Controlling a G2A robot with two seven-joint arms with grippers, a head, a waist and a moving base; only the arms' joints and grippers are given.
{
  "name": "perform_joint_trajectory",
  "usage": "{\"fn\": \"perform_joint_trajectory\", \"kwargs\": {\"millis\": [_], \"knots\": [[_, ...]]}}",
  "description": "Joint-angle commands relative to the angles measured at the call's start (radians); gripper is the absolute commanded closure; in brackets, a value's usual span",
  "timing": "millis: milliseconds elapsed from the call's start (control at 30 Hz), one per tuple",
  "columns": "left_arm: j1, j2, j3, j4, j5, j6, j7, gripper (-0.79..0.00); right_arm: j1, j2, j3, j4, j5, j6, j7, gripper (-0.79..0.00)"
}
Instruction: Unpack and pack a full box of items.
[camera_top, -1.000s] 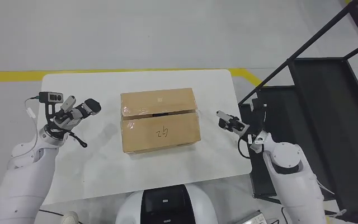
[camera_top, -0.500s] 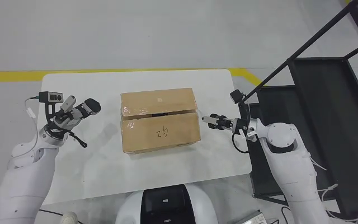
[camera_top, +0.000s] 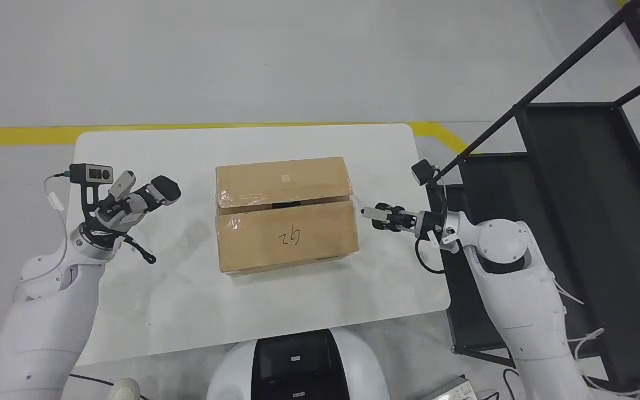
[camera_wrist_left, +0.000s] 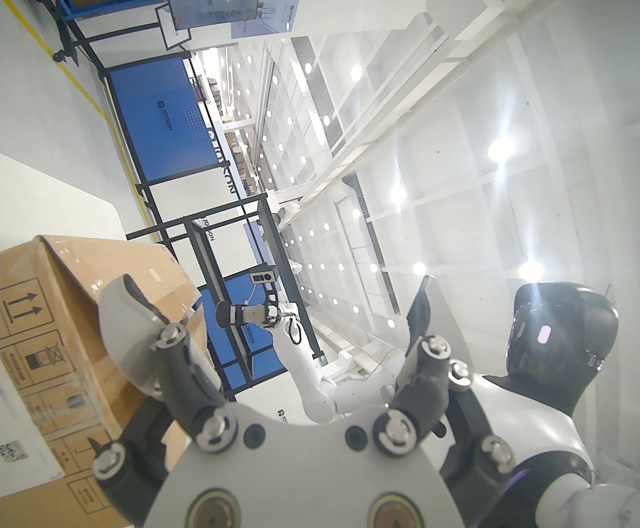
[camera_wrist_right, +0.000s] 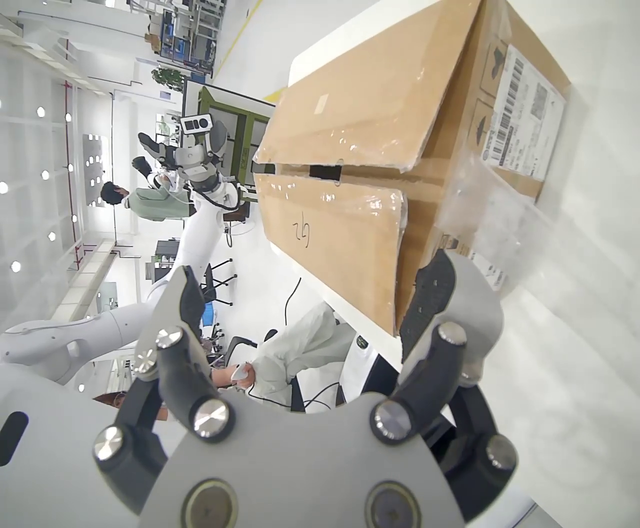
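Box (camera_top: 287, 215): brown cardboard, sitting flat at the centre of the frame in the top view, in the middle of the white surface (camera_top: 380, 150).
Box flaps: both folded down, with a narrow dark gap along the seam where they meet; there is shiny clear tape on them and a handwritten mark on the flap nearer the robot.
Box side, from the right wrist camera: the box (camera_wrist_right: 360, 165) carries a white printed label (camera_wrist_right: 525, 115) on its end face, and loose clear tape hangs by that corner.
Box side, from the left wrist camera: the box (camera_wrist_left: 50, 320) shows printed handling symbols on its other end face.
Left end effector (camera_top: 163, 190): at the left of the frame in the top view, over the surface and well apart from the box.
Left end effector state (camera_wrist_left: 275, 300): fingers spread wide, with nothing between them.
Right end effector (camera_top: 372, 213): right of centre in the top view, pointing at the box's right end level with the seam and just beside it; I cannot tell whether it touches.
Right end effector state (camera_wrist_right: 315, 280): fingers wide apart, holding nothing.
Rack (camera_top: 560, 180): black metal frame at the right edge of the top view, beside the surface.
Floor line (camera_top: 100, 130): yellow stripe running behind the surface's far edge.
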Motion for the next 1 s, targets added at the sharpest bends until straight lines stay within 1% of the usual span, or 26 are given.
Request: {"fn": "perform_joint_trajectory", "kwargs": {"millis": [0,100,300,533,633,900,967], "knots": [[0.000,0.000,0.000,0.000,0.000,0.000,0.000,-0.785,0.015,0.000,-0.029,-0.002,-0.040,-0.008,-0.006,-0.785],[0.000,0.000,0.000,0.000,0.000,0.000,0.000,-0.785,0.060,-0.001,-0.061,0.028,-0.041,-0.029,-0.009,-0.785],[0.000,0.000,0.000,0.000,0.000,0.000,0.000,-0.785,0.150,-0.001,-0.118,0.141,-0.077,-0.052,-0.007,-0.785],[0.000,0.000,0.000,0.000,0.000,0.000,0.000,-0.785,0.189,0.000,-0.164,0.210,-0.031,-0.102,0.040,-0.785],[0.000,0.000,0.000,0.000,0.000,0.000,0.000,-0.785,0.197,0.000,-0.185,0.216,0.015,-0.139,0.075,-0.785],[0.000,0.000,0.000,0.000,0.000,0.000,0.000,-0.785,0.174,0.013,-0.188,0.176,0.183,-0.263,0.243,-0.785],[0.000,0.000,0.000,0.000,0.000,0.000,0.000,-0.785,0.164,0.019,-0.187,0.151,0.212,-0.264,0.256,-0.785]]}}
